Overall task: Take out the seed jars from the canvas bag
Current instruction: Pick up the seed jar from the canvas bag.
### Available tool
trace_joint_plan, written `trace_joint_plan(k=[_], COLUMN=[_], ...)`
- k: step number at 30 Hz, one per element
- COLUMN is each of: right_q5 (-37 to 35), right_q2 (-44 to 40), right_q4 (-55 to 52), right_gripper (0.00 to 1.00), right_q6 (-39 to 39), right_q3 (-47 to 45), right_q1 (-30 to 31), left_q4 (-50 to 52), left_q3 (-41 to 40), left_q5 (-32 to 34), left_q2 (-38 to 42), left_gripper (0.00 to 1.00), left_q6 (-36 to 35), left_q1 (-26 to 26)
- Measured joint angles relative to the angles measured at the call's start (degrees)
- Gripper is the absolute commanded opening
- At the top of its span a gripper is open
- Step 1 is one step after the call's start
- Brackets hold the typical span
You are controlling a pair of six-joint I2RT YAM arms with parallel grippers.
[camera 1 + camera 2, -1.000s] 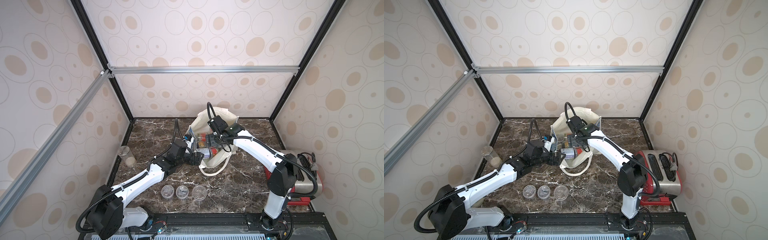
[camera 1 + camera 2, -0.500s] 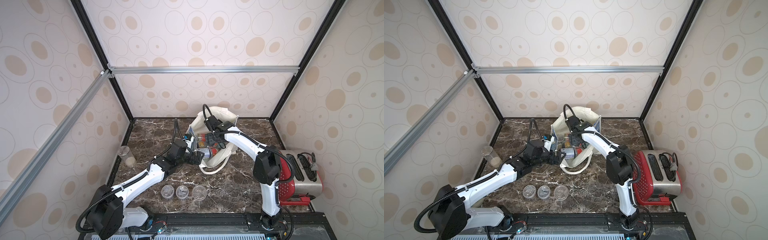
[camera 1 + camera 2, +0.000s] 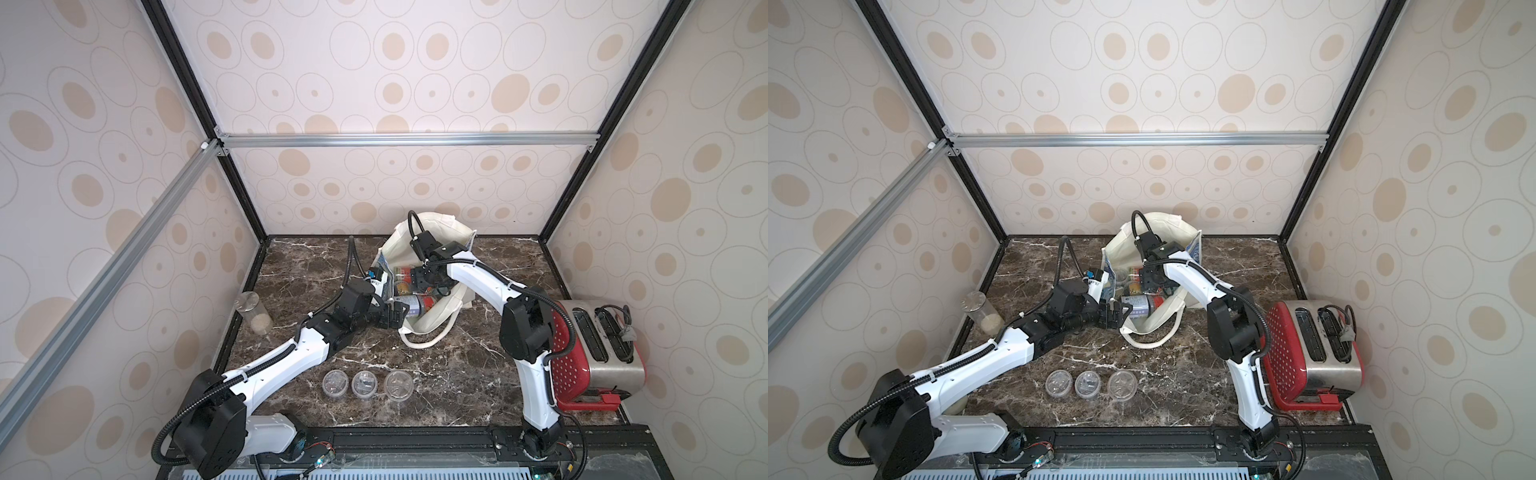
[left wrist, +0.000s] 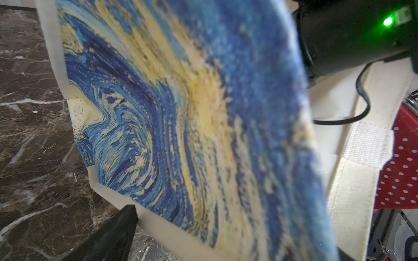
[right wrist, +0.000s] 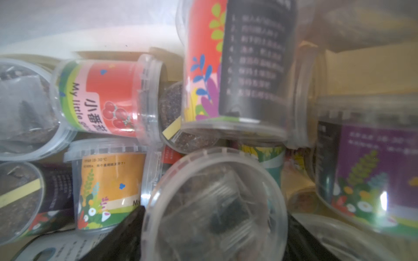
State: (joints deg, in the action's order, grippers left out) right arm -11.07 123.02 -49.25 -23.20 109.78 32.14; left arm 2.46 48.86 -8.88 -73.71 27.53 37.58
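The cream canvas bag (image 3: pixel 446 227) (image 3: pixel 1169 226) stands at the back of the marble table, mouth open, its blue-and-yellow print (image 4: pixel 181 113) filling the left wrist view. My left gripper (image 3: pixel 395 318) (image 3: pixel 1117 315) is open at the bag's near rim; one finger (image 4: pixel 123 226) touches the hem and the other is hidden behind the cloth. My right gripper (image 3: pixel 424 282) (image 3: pixel 1152 284) is down inside the bag among several labelled seed jars (image 5: pixel 106 97). Its fingers (image 5: pixel 122 235) press both sides of a clear seed jar (image 5: pixel 214 210) whose lid faces the camera. Three seed jars (image 3: pixel 363 384) (image 3: pixel 1087 383) stand in a row near the front.
A tall clear cylinder with beige grains (image 3: pixel 253 313) (image 3: pixel 982 311) stands by the left wall. A red toaster (image 3: pixel 598 353) (image 3: pixel 1316 353) sits at the right, close behind the right arm. The bag's white strap (image 3: pixel 428 338) loops onto the table in front of it.
The right arm's elbow has swung in toward the bag and its gripper has gone deeper among the jars, the jaws narrowing onto one. The left arm has not moved.
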Motion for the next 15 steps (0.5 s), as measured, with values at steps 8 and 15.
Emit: trace_joint_plan(k=[8, 15], right_q5=[2.54, 5.31], right_q2=[0.00, -1.05], right_q4=[2.84, 6.45], right_gripper=[0.71, 0.67], right_q6=[2.71, 4.48], right_q3=[-0.13, -2.86], right_q1=[-0.37, -0.44], left_q4=[-0.20, -0.22], left_q3=[0.00, 0.00], left_q5=[0.02, 0.39], left_q2=[0.00, 0.70], left_gripper=[0.98, 0.98], left_q6=[0.17, 0.22], left_q1=[0.04, 0.07])
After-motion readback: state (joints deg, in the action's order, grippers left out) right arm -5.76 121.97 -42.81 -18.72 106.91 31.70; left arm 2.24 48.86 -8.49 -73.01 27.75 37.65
